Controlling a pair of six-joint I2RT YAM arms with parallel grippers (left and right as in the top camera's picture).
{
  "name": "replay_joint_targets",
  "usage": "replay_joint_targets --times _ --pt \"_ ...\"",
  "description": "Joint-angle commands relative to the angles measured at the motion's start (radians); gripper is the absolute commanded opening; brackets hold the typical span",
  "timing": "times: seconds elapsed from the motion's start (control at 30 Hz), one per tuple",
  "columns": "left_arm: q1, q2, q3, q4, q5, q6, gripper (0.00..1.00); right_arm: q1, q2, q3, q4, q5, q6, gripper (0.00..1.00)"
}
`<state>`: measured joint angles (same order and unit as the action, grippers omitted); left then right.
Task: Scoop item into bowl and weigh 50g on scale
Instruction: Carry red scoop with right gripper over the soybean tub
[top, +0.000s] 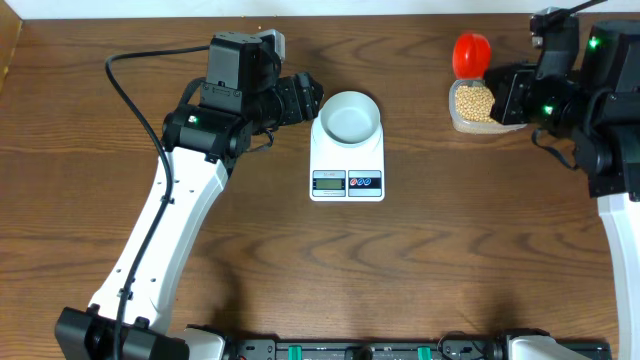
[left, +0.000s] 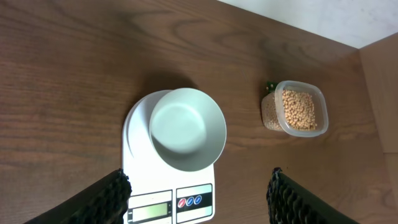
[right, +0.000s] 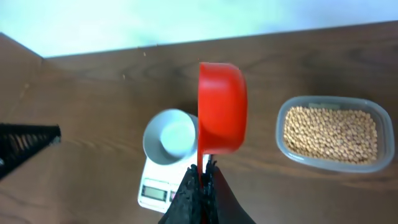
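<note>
The pale bowl (top: 348, 116) stands empty on the white scale (top: 347, 170) at mid table; both show in the left wrist view, bowl (left: 186, 127) on scale (left: 169, 193). The beans (top: 473, 100) fill a clear tub (top: 472, 122) at the right; they also show in the right wrist view (right: 329, 134). My right gripper (right: 202, 180) is shut on the handle of a red scoop (right: 221, 115), which hangs above the tub's far edge (top: 472, 52). My left gripper (left: 198, 193) (top: 300, 98) is open and empty, just left of the bowl.
The clear tub (left: 297, 113) sits about a scale's width right of the scale. The table's far edge meets a pale wall (right: 155, 25). A black rail (top: 380, 350) runs along the front edge. The left arm's cable (top: 130, 95) loops over the left side.
</note>
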<state>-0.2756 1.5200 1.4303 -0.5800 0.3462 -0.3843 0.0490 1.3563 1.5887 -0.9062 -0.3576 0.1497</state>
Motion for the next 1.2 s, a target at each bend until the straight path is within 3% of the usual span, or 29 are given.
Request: replay_joint_targets --times 0.0,0.33,0.4,0.83,1.17 --pt "0.002 -0.014 0.000 -0.010 0.012 0.017 0.73 -0.003 -0.008 0.013 -0.023 0.016 -0.079 0.01" --pt "0.002 -0.014 0.000 -0.048 0.008 0.018 0.74 -0.004 -0.008 0.013 -0.153 0.016 -0.081 0.01" --pt "0.002 -0.013 0.000 -0.047 0.008 0.019 0.78 -0.004 -0.008 0.013 -0.169 0.016 -0.080 0.01" --pt "0.001 -0.011 0.000 -0.047 0.009 0.040 0.82 -0.005 -0.008 0.013 -0.183 0.075 -0.101 0.01" --pt "0.001 -0.011 0.000 -0.032 0.009 0.041 0.82 -0.005 0.012 -0.006 -0.167 0.008 -0.155 0.01"
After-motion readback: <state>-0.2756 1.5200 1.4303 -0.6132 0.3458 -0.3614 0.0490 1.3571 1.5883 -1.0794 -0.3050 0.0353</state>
